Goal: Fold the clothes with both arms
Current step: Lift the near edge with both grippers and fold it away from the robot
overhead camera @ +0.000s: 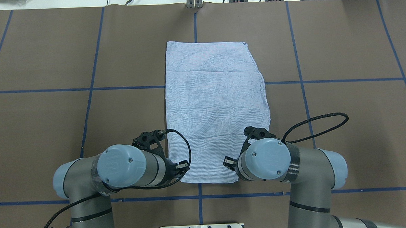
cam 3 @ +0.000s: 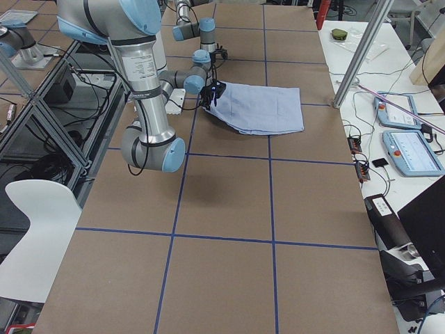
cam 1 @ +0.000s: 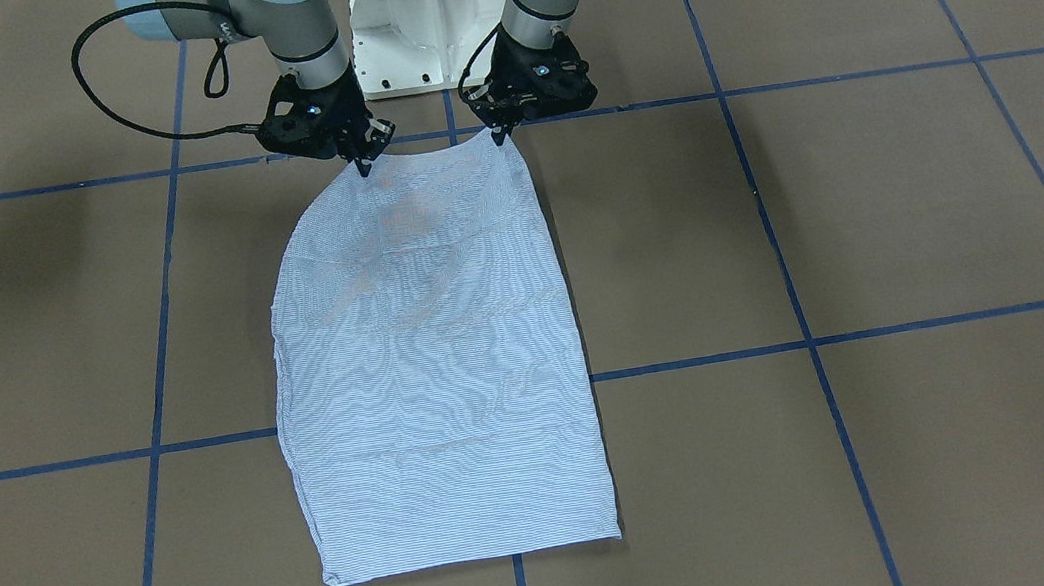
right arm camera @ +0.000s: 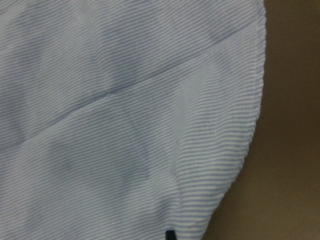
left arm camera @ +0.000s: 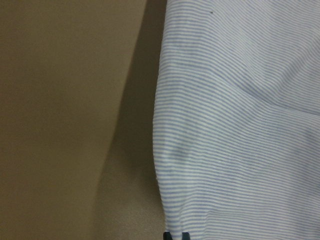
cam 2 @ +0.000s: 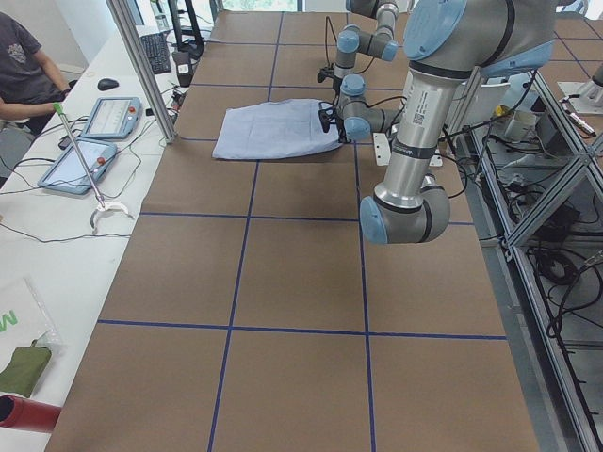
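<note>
Pale blue-and-white striped cloth: the shirt (cam 1: 431, 365) lies folded into a long panel on the brown table (cam 1: 875, 216). It lies across a blue tape line (cam 1: 890, 327), with one short end toward the robot.

From the front-facing camera, the left gripper (cam 1: 498, 135) and the right gripper (cam 1: 362, 165) each pinch a corner of that near end. Their jaws are closed on the fabric, and the hem sags in a curve between them.

From overhead, the left arm (overhead camera: 123, 165) and right arm (overhead camera: 268, 159) sit over those two corners, and the far end lies flat.

In the side views the near edge looks slightly raised at the grippers.

Both wrist cameras are filled with striped fabric beside brown table. A dark fingertip (left arm camera: 175, 236) shows at the bottom edge of each.
</note>
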Robot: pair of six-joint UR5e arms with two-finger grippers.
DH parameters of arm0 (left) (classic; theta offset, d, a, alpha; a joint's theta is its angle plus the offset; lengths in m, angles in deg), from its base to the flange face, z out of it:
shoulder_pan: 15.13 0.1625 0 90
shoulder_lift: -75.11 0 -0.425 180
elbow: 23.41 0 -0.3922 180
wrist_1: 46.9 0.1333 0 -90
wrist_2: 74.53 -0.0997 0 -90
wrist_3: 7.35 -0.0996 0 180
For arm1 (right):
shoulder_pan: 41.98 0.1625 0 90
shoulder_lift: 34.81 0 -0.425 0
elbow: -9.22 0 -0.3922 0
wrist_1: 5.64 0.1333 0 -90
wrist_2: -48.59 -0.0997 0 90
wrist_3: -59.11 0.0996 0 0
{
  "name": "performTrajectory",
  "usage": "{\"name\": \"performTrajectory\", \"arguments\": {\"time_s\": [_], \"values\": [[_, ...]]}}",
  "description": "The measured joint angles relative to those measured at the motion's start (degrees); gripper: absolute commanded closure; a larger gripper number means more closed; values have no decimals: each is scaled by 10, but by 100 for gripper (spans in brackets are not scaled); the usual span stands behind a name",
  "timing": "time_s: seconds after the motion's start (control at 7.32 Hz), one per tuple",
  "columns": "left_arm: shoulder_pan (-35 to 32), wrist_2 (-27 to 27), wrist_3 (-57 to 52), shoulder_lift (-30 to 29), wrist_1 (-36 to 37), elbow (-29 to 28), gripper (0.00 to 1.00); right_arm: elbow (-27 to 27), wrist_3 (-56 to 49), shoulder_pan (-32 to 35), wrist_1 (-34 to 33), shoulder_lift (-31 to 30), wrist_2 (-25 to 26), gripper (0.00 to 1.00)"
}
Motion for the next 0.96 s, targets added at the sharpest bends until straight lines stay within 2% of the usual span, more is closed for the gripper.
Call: {"name": "performTrajectory", "arguments": {"time_s": [0.41,0.55,0.96], "values": [[2,1,-1,2,100,84,100,70,-1,4,0,-23,-50,100],[4,6,-1,1,129,110,100,94,-1,8,0,-27,-85,100],[25,53,-1,-2,227,186,100,130,0,41,1,-29,-244,100]]}}
